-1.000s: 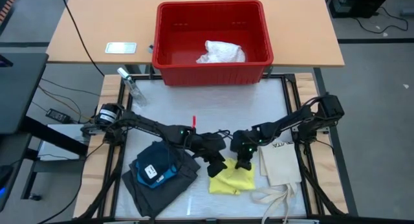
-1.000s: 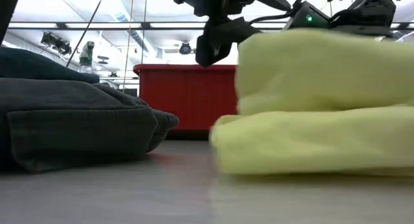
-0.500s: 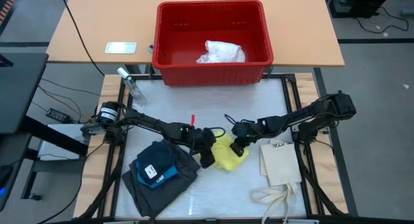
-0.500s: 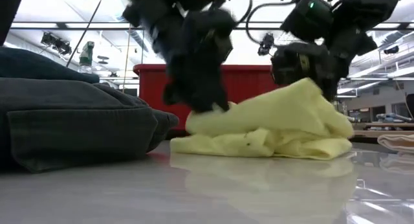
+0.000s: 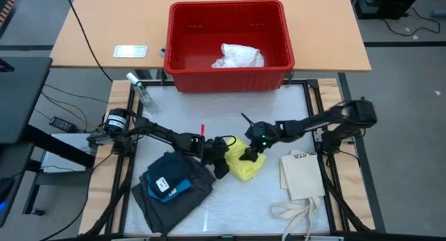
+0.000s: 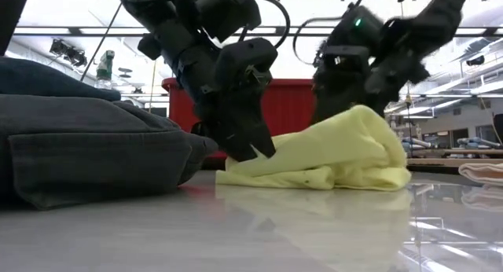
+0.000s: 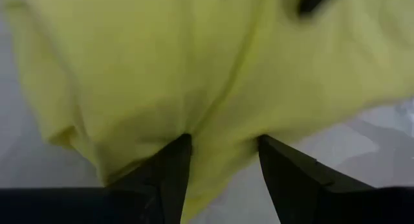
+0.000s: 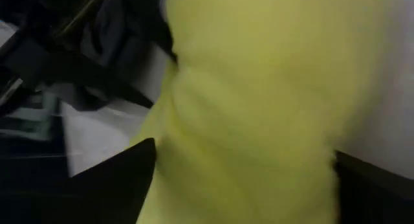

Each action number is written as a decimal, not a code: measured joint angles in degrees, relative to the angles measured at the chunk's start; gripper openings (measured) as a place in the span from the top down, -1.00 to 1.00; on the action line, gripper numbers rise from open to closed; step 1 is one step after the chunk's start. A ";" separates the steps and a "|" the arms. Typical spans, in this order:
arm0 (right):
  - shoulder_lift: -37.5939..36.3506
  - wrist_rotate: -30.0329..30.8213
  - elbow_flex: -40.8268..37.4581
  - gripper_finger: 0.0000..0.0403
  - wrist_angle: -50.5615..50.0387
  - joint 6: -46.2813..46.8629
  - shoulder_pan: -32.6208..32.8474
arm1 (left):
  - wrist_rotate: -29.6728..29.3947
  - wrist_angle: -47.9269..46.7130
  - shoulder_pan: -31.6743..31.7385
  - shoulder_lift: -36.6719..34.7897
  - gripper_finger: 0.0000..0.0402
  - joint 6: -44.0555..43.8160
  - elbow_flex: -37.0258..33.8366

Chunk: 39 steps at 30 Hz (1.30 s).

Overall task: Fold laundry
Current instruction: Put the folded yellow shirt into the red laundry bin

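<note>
The left claw [image 5: 224, 157] sits low near the middle of the worktop [image 5: 230, 109], at the left edge of the yellow cloth [image 5: 245, 162]. In the left wrist view its two dark fingers [image 7: 173, 166] stand a narrow way apart with a fold of the yellow cloth [image 7: 194, 75] between them, but it is not holding that cloth yet. In the low view the same claw [image 6: 250, 142] points down onto the near-left edge of the cloth [image 6: 338, 154], just above the worktop [image 6: 236, 233].

The right claw [image 5: 255, 148] meets the yellow cloth from the other side, at its upper right. In the right wrist view the yellow cloth [image 8: 259, 114] fills the space between its dark fingers [image 8: 123, 166], which stand wide on either side of the bunch; I cannot tell whether they actually press on it.

The yellow cloth lies bunched into a low mound on the worktop, between the two claws.

To its left, near the worktop's front-left corner, lie the dark grey cargo shorts [image 5: 164, 203], with a bright blue piece [image 5: 180, 189] on top of them. To the right of the yellow cloth lies a flat cream tote bag [image 5: 300, 177], its straps trailing toward the front edge.

Behind the worktop stands a red bin [image 5: 182, 67], with a white cloth piece [image 5: 238, 57] lying inside it.
</note>
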 joint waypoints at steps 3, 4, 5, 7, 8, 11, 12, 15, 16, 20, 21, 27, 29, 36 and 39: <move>6.71 -5.65 0.06 -0.94 9.35 4.86 -0.23 | -0.04 -0.36 0.76 0.55 0.05 0.31 0.00; 8.55 -6.73 0.21 -0.92 12.38 6.14 0.06 | 0.15 -0.30 0.98 0.77 0.05 0.31 0.00; 10.14 -7.36 0.24 -0.88 15.10 7.27 0.40 | 0.52 -0.57 1.17 0.79 0.05 0.31 0.01; 12.60 -7.64 0.68 -0.78 18.04 10.51 0.95 | 0.71 -0.77 1.36 1.84 0.05 0.24 0.07; 13.36 -7.45 0.87 -0.71 18.44 11.63 1.11 | 0.70 -0.71 1.38 2.18 0.05 0.17 0.09; 14.97 -6.02 1.88 -0.36 18.06 12.47 1.52 | 0.70 -0.54 1.40 2.63 0.05 0.15 0.11; 15.19 -5.72 2.17 -0.21 17.84 12.45 1.54 | 0.42 -0.51 1.40 2.65 0.05 0.12 0.10; 15.28 -4.68 2.65 0.34 17.69 11.31 1.37 | -1.54 -0.65 1.76 2.69 0.05 0.18 0.17; 15.09 -4.79 2.73 0.42 17.65 10.59 0.98 | -1.50 -0.68 2.16 2.73 0.05 0.18 0.28; 12.34 -5.57 3.07 0.42 15.03 8.00 -1.44 | -2.26 -1.77 3.81 2.80 0.05 0.78 1.50; 11.04 -5.04 3.05 0.42 13.40 7.48 -2.10 | -2.58 -2.72 4.36 2.10 0.05 1.58 2.11; -1.76 -1.25 3.40 0.42 3.58 1.15 -6.48 | -2.41 -16.33 9.36 -5.69 0.05 3.46 6.86; -6.45 -1.74 3.44 0.42 1.52 -0.69 -8.38 | -2.03 -19.33 11.20 -9.79 0.05 5.42 8.06; -18.26 -1.45 11.31 0.42 -6.27 -9.49 -17.80 | -1.30 -20.90 20.86 -23.82 0.05 14.85 12.76; -18.09 0.40 18.62 0.42 -9.39 -15.03 -22.67 | -1.20 -21.74 26.71 -25.89 0.05 19.02 14.57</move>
